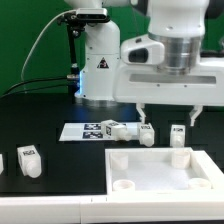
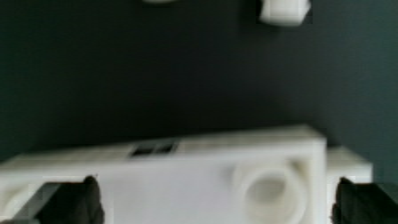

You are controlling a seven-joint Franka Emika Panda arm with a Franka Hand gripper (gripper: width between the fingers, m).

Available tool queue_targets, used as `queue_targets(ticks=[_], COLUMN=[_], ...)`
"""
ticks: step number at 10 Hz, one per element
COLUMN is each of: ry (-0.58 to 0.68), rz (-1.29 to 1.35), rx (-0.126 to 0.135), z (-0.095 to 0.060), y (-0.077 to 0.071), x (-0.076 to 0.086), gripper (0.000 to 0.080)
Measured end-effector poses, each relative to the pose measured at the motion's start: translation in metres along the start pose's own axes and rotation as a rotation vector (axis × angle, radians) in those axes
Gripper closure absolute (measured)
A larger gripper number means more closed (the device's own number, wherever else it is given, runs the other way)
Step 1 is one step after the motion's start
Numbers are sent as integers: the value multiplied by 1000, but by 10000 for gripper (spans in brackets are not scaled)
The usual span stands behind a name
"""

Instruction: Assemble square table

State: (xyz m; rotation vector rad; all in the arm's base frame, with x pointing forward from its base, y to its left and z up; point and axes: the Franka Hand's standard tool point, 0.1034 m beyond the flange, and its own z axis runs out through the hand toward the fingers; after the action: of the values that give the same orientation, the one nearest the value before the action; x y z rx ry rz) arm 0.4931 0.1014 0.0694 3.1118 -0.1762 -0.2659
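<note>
The gripper [image 1: 166,118] hangs wide open over one edge of the square top [image 1: 160,172], so I think it must next go down and pinch it.

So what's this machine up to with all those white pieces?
A robot arm is building a small table. Its gripper hangs open over the far edge of the square white table top, holding nothing. Short white legs lie loose on the black surface around it, waiting their turn.
</note>
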Motion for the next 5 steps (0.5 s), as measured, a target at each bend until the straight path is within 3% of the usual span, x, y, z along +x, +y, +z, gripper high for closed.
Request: queue_targets(ticks=[1,2,5], ry=[45,48,50], rz=[-43,-67,-63], rx=[13,13,13], z=[14,21,20], y=[-19,-28,-25], x=[-18,-34,-29], gripper=[151,151,151])
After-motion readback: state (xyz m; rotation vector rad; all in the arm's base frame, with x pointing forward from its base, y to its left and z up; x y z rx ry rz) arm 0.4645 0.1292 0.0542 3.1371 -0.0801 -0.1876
